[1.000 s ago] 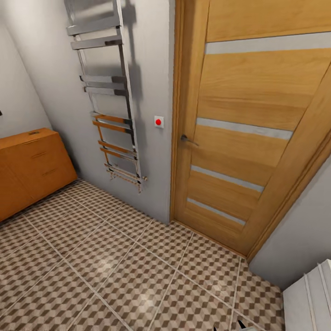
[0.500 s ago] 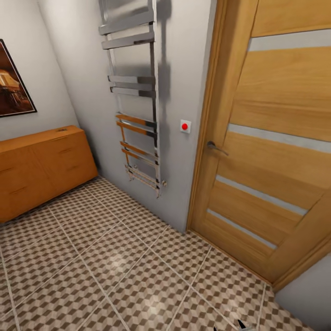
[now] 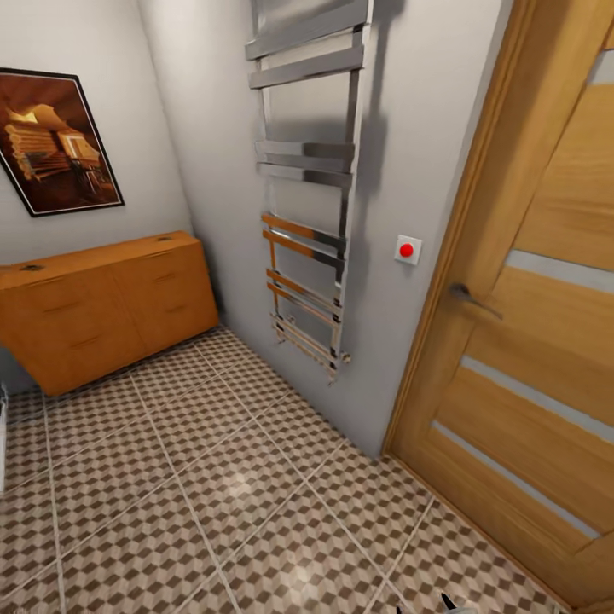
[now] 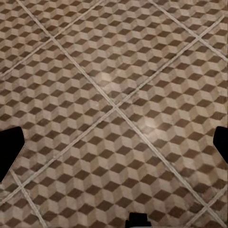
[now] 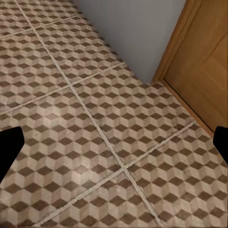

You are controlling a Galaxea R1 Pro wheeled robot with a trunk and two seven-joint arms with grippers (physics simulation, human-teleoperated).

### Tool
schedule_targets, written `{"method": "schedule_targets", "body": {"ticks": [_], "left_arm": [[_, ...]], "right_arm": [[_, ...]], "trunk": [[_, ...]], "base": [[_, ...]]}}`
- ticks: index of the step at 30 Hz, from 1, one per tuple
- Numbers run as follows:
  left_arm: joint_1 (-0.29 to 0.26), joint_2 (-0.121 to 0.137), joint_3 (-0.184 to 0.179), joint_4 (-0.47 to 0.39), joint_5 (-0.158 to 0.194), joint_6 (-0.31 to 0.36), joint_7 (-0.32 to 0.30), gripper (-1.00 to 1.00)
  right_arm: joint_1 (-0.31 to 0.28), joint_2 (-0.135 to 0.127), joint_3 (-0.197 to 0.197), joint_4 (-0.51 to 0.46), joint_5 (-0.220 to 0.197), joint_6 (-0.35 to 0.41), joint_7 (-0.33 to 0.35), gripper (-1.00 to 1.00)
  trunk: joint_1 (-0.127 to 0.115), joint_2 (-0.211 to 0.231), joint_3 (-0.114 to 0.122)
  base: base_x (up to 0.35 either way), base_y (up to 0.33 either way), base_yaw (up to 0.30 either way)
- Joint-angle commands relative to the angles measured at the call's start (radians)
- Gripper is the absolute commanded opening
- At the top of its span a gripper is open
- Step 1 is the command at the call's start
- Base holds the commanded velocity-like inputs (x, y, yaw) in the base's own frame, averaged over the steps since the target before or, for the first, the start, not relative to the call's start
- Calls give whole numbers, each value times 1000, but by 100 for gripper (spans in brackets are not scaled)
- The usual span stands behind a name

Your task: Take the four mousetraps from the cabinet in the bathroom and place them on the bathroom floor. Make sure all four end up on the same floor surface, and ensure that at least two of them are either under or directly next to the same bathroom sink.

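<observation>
The cabinet [image 3: 111, 307] stands against the far left wall, a low orange-brown chest with closed drawers and slim bar handles. Two small dark spots lie on its top, too small to tell what they are; I cannot make out any mousetraps. The bathroom floor [image 3: 213, 486] of cube-patterned tiles spreads from the cabinet to the door. My left gripper [image 4: 114, 147] hangs open over bare tiles, its fingertips [image 4: 9, 147] far apart. My right gripper [image 5: 114, 145] is also open above the floor, near the door's corner, with nothing between its fingertips [image 5: 9, 145].
A chrome towel rail [image 3: 307, 196] hangs on the grey wall, with a red button [image 3: 407, 250] beside it. The wooden door [image 3: 529, 324] with a lever handle [image 3: 469, 296] is closed on the right. A framed picture [image 3: 55, 141] hangs above the cabinet.
The head camera has swung left, so the whole picture shifted right. The cabinet now shows more fully and the framed picture has come into view. Nothing in the room has moved.
</observation>
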Motion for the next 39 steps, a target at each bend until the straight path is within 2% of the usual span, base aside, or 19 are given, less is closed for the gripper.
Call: {"method": "schedule_targets", "body": {"ticks": [1, 21, 39], "left_arm": [[-2, -1, -9, 4, 3, -5, 4, 100], [-2, 0, -9, 4, 3, -5, 4, 100], [-2, 0, -9, 4, 3, -5, 4, 100]], "right_arm": [[0, 0, 9, 0, -7, -2, -4, 100], [0, 0, 9, 0, -7, -2, -4, 100], [0, 0, 9, 0, -7, -2, -4, 100]], "trunk": [[1, -2, -2], [1, -2, -2], [1, -2, -2]], "base": [[329, 95, 288], [328, 100, 288], [286, 176, 288]]}}
